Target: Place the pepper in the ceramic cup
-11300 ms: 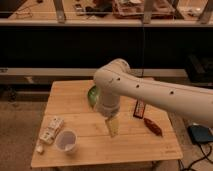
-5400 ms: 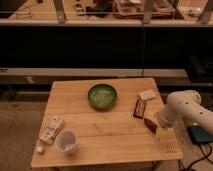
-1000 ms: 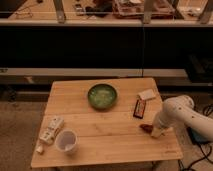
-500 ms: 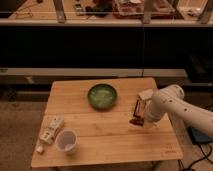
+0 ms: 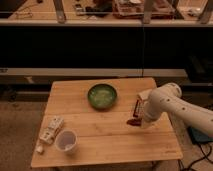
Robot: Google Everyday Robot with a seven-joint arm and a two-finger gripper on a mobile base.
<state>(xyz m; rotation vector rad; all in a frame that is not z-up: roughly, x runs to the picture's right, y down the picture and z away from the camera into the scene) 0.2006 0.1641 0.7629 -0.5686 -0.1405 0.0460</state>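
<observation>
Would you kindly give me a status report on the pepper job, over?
Gripper shut on the pepper, right side of table. Ceramic cup front left, pepper not yet in. Green bowl sits behind the path.

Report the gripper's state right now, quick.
Gripper: closed, holding the pepper, low over the right side of the table, just in front of the dark packet.

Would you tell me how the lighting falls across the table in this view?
Camera view: warm, dim light on the table; dark behind it; the green bowl lighter in its middle; the gripper, low over the table's right side, holds the pepper, dark against the wood.
</observation>
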